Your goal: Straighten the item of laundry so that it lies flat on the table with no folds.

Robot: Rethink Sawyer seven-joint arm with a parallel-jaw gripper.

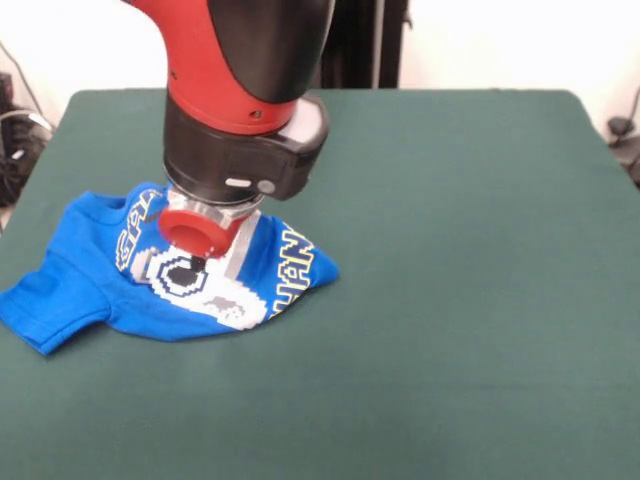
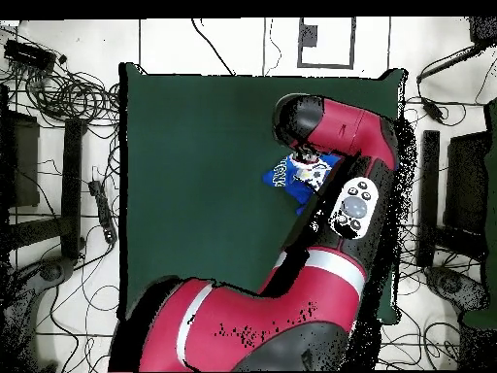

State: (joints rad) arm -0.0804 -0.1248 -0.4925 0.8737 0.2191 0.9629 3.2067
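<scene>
"Where is the small bright blue T-shirt [image 1: 150,285]?"

"On the big dark green cloth table [image 1: 450,300], near its left edge in the front view. It is not flat. It lies bunched up, with folds, and one short sleeve sticks out toward the left edge."

"What is on its front?"

"A white and grey blocky picture, and letters with yellow outlines. The folds cut the words up. I can only make out something like 'HAN'."

"And the claw [image 1: 208,262]?"

"It is at the end of the red and black arm [image 1: 240,90], held above the middle of the shirt, right over the picture. I cannot tell if it is open or closed."
</scene>
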